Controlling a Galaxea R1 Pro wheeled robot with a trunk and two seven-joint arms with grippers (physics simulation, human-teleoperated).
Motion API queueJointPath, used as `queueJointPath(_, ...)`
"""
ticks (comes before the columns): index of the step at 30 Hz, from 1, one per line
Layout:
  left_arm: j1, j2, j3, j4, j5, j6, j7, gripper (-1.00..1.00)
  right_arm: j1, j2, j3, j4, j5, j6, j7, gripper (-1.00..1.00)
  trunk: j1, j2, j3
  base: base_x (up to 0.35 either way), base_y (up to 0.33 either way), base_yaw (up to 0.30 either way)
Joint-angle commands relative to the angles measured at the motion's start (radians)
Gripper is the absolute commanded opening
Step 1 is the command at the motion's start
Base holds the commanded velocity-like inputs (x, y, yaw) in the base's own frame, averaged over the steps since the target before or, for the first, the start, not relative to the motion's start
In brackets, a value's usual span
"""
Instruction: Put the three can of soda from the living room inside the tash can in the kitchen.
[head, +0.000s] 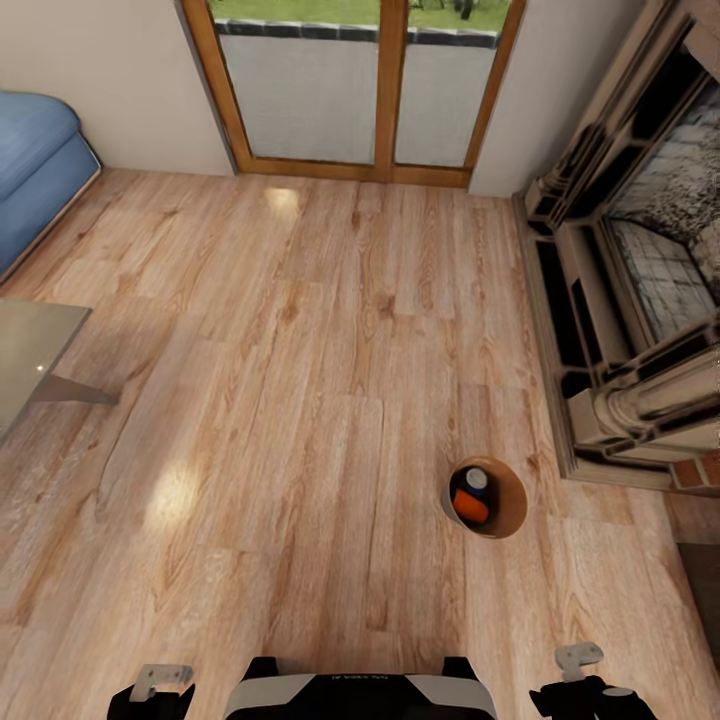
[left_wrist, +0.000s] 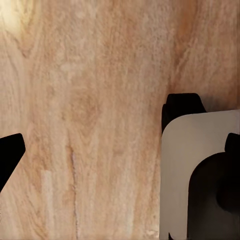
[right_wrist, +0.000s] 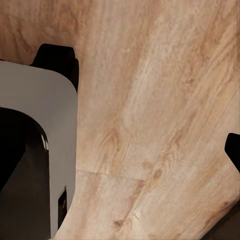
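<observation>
The tash can (head: 515, 490), a small round bucket with a brown inside, stands on the wood floor of the living room, right of centre in the head view and close to the fireplace. Inside it lie an orange can of soda (head: 470, 508) and a dark one with a silver top (head: 476, 480); whether a third can is in there I cannot tell. My left gripper (head: 160, 681) and right gripper (head: 579, 659) hang low beside my base, well short of the bucket. Both are open and hold nothing. The wrist views show black fingertips (left_wrist: 11, 155) (right_wrist: 233, 150) over bare floorboards.
A brick fireplace (head: 640, 300) runs along the right. Wood-framed glass doors (head: 360, 90) close the far wall. A blue sofa (head: 35, 170) and the corner of a glass-topped low table (head: 30, 350) sit at the left. My base (head: 360, 695) shows at the bottom edge.
</observation>
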Motion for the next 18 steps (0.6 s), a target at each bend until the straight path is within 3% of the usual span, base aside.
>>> queueJointPath(1,0.0,0.0,0.0,0.0,0.0,0.0,0.0,1.0,0.0,0.0,0.0,0.0,0.001,-0.001,0.0,1.0,-0.004,0.007,0.005,0.0,0.0,0.0)
queueJointPath(18,0.0,-0.001,-0.002,0.0,-0.001,-0.003,0.0,1.0,0.002,0.0,-0.001,0.001,0.008,-0.007,0.0,1.0,-0.069,0.126,0.073,0.0,0.0,0.0)
